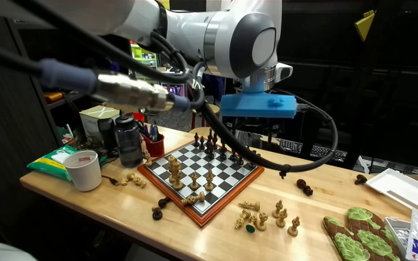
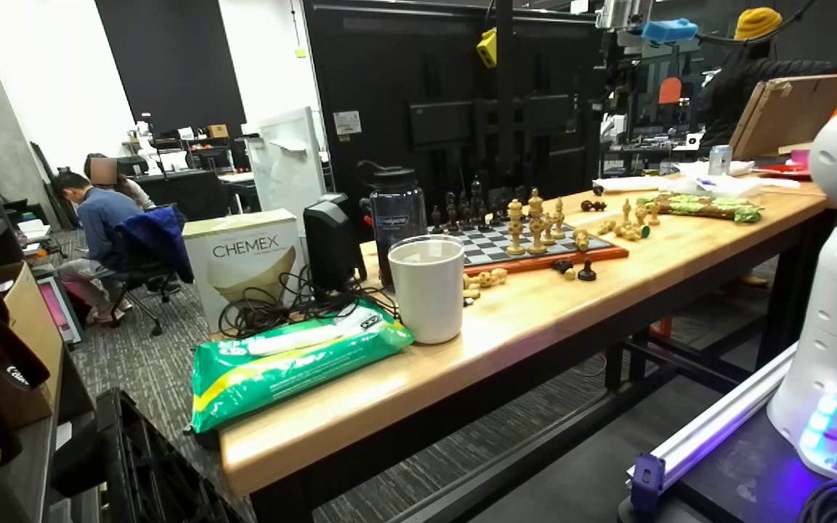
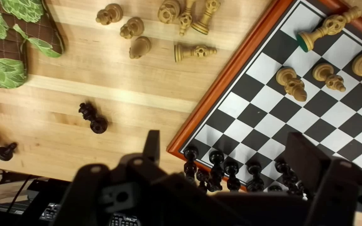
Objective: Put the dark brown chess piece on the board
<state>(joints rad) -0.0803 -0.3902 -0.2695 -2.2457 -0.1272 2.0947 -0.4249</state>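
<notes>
Dark brown chess piece (image 3: 93,118), one: on its side on the tabletop (image 3: 143,91), off the chessboard (image 3: 302,117), at 9 o'clock in the wrist view; other loose dark pieces (image 3: 5,153) show, so the choice is a judgement. Fingers (image 3: 152,147): spread, nothing held between them, well above the tabletop, presumably to leave room for straddling a piece. Row of dark chess pieces (image 3: 255,183): upright near the chessboard's edge, between 4 and 5 o'clock, seemingly a starting line-up the chosen piece would join. Its finish: near-black, slightly glossy; round base, narrow waist, knobbly head; rank not legible.
</notes>
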